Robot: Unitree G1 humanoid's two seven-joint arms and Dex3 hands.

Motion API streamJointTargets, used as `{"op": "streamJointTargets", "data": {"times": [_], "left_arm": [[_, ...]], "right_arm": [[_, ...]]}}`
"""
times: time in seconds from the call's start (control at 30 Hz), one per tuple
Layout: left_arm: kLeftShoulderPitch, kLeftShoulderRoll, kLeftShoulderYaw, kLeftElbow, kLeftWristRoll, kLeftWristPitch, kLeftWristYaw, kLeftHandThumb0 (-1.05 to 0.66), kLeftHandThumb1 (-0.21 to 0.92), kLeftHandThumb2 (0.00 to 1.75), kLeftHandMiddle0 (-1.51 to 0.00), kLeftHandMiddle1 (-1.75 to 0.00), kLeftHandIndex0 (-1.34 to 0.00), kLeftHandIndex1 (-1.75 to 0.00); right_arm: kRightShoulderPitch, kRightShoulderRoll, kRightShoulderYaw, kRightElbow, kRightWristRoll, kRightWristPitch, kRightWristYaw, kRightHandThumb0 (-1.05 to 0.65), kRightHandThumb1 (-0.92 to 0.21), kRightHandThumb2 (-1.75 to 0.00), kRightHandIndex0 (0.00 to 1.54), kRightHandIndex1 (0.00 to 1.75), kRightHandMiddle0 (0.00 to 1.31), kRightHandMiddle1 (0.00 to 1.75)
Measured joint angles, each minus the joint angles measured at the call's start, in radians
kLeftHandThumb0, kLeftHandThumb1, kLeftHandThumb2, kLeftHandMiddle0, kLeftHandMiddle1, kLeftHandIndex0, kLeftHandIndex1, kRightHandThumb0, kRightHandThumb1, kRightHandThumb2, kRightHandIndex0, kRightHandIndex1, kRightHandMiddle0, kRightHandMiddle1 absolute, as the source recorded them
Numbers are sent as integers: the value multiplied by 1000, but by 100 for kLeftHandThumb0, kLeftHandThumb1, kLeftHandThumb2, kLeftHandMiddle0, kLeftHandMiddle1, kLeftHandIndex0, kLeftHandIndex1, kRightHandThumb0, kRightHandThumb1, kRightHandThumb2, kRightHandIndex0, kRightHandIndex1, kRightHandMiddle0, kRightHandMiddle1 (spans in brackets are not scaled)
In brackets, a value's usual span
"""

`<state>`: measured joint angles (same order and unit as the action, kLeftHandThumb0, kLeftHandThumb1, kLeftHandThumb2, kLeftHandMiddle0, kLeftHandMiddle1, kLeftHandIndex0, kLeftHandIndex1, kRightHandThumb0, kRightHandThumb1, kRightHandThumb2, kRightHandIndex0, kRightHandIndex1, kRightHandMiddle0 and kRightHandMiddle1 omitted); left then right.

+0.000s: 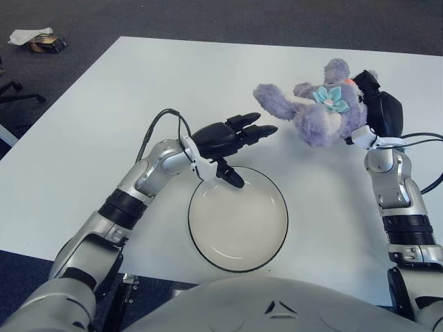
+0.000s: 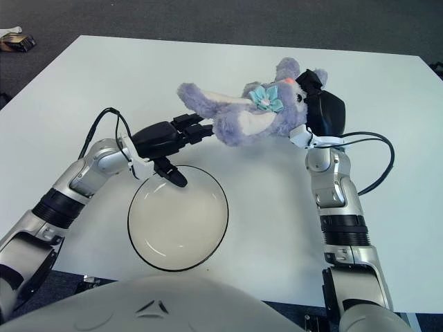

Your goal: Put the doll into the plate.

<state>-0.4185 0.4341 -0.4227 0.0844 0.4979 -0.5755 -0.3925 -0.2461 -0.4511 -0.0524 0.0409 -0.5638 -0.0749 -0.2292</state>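
So we've got the fluffy purple plush bunny doll with the teal flower bow (image 1: 315,111) up off the white table (image 1: 104,104), gripped by our right hand (image 1: 374,114) at its far-right end, around the head as far as we can tell. The rest of the body sticks out to the left with nothing under it. It sits well to the far right of the round cream plate with the dark rim (image 1: 238,218), which is at the near edge of the table, so nothing is in the plate yet.

What worries us: the hold is at one end of a soft, floppy toy. If we swing it over quickly, the loose body could sag or twist out of the grip, and it'd drop on the table short of the plate. Our left hand (image 1: 232,135) is also parked right over the plate's far rim. If it doesn't clear out, the doll's leg could snag on it, or the hand could bump the plate and slide it.

Hands: the right one is closed around the doll, though the fur hides the fingers. The left is mostly open, fingers stretched toward the doll, thumb hanging over the plate rim, holding nothing. We can't tell if the thumb touches the plate.
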Motion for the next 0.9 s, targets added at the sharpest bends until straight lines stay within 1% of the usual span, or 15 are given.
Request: {"op": "streamJointTargets", "data": {"times": [0.1, 0.3, 0.43, 0.63, 0.9], "left_arm": [[0, 0, 0, 8, 26, -20, 20, -97, 92, 34, -1, 0, 0, -36], [0, 0, -1, 26, 67, -61, 60, -97, 92, 33, -3, -2, 0, -43], [0, 0, -1, 33, 91, -77, 83, -96, 91, 32, -5, -3, 0, -47], [0, -2, -1, 33, 105, -79, 87, -94, 91, 32, -5, -3, 0, -51], [0, -3, -2, 33, 104, -82, 88, -96, 92, 30, -1, -1, 0, -39]], "right_arm": [[0, -1, 0, 0, 0, 1, 1, 0, -10, -157, 78, 174, 53, 175], [0, -2, 0, -2, 3, 1, 7, 0, -5, -163, 82, 175, 57, 175], [0, -2, -1, -2, 5, 1, 8, 0, -8, -159, 80, 173, 55, 175], [0, -2, -2, -2, 8, 2, 8, 0, -9, -158, 79, 172, 54, 175], [0, -2, -2, -4, 8, 9, 8, 0, -10, -158, 79, 173, 54, 175]]}}
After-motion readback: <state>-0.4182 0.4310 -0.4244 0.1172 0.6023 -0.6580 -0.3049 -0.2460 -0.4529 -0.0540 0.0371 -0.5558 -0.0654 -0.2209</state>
